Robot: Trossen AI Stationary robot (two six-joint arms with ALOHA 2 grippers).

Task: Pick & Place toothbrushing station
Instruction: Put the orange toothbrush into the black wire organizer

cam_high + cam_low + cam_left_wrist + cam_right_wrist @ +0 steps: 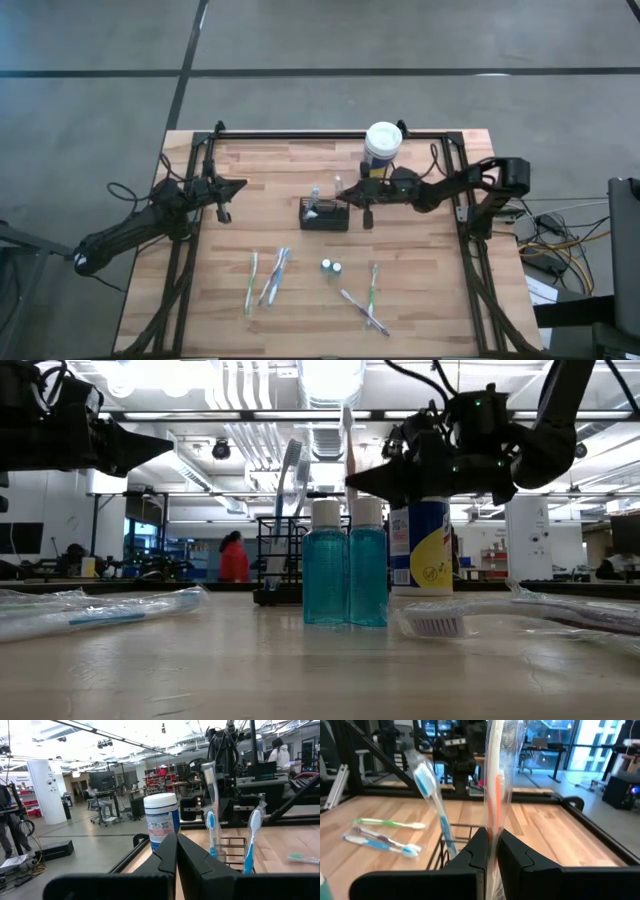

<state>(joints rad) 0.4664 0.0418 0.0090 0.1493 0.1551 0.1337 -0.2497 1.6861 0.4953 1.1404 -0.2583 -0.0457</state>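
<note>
Near the table's point(420, 300) middle, the toothbrushing station point(324, 215) stands so the right pincer point(490, 845), clamped on an upright wrapped toothbrush point(495, 780), can lower it in, while the left pincer point(240, 185) waits pressed together.

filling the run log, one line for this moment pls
right gripper: shut on wrapped toothbrush over caddy | left gripper: shut, holding nothing

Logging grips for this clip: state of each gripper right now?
Left gripper: shut, empty, over the table's left side.
Right gripper: shut on a wrapped toothbrush, over the caddy.
</note>
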